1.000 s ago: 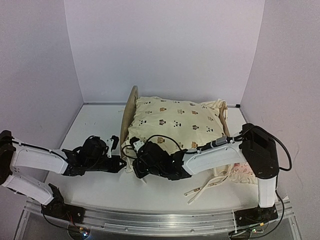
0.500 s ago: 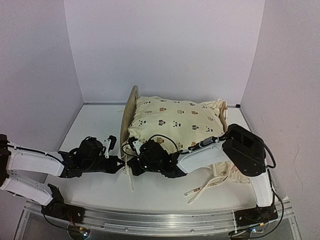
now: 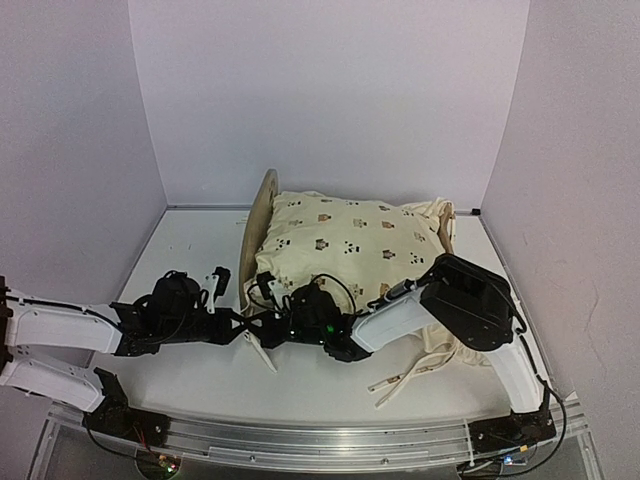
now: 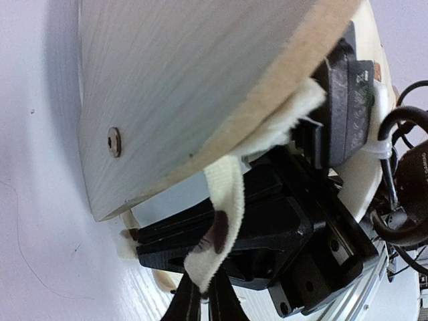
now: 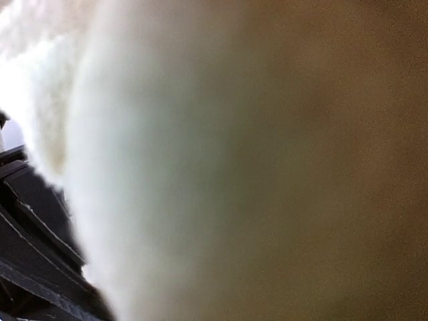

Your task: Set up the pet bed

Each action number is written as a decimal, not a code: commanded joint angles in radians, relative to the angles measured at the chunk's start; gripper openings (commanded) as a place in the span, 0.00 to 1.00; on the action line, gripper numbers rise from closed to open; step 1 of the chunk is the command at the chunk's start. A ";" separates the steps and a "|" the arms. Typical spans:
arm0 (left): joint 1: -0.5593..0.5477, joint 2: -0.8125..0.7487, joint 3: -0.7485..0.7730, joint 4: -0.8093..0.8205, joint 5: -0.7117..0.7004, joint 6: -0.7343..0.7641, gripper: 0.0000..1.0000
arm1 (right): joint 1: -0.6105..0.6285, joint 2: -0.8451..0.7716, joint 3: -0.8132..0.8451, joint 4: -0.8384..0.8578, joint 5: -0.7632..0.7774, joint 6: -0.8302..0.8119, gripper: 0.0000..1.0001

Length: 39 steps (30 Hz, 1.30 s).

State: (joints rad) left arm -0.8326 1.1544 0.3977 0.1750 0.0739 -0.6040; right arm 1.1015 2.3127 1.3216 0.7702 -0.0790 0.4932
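Overhead, the pet bed (image 3: 262, 205) stands mid-table, its headboard (image 3: 258, 230) toward my left arm, with the cushion (image 3: 350, 240) piled on top. My left gripper (image 3: 238, 326) and right gripper (image 3: 270, 328) meet at the near-left corner, and a tie (image 3: 262, 352) dangles below them. To do this well, I judge the tie should be held taut and drawn round the wood without tugging the cushion askew.

From my left wrist, the tie drops past the headboard and across my right gripper toward my left fingertips, which are starting to open.

From my right wrist I get only blurred cream cloth and brown wood. That gripper is closed, but on what I cannot tell. Whatever lies under the cushion is hidden.
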 commanded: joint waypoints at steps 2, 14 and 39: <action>-0.004 -0.038 0.015 -0.046 -0.015 -0.011 0.15 | -0.031 0.061 0.003 0.182 -0.087 0.064 0.00; -0.003 -0.171 0.064 -0.267 -0.175 -0.069 0.54 | -0.060 0.187 0.103 0.353 -0.183 0.170 0.00; 0.209 -0.093 0.102 -0.203 0.080 -0.113 0.26 | -0.062 0.193 0.097 0.374 -0.186 0.151 0.00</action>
State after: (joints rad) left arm -0.6383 1.0611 0.5216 -0.1358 0.0096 -0.7418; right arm 1.0496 2.4722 1.4010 1.1085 -0.2619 0.6337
